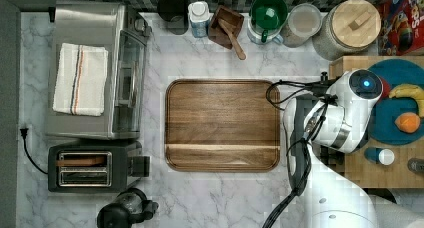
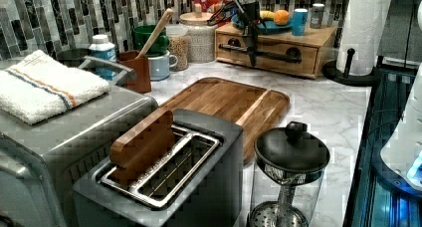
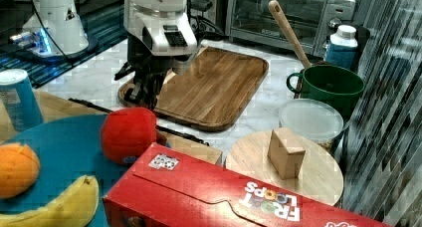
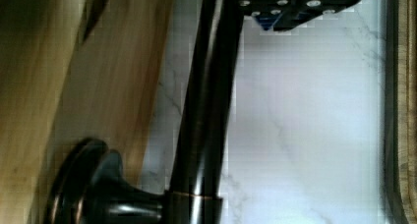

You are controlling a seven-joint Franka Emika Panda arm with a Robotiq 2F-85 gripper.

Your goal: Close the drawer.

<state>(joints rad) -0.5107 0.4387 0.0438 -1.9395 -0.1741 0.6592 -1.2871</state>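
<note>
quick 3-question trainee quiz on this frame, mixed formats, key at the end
1. True or false: a folded towel lies on top of the toaster oven.
2. In the left view, what does the gripper hang right at? A) the black bar handle of the drawer; B) the toaster; C) the green mug.
3. Fill in: in the left view, the paper towel roll stands to the drawer's ___.

Key: 1 true; 2 A; 3 right.
</note>
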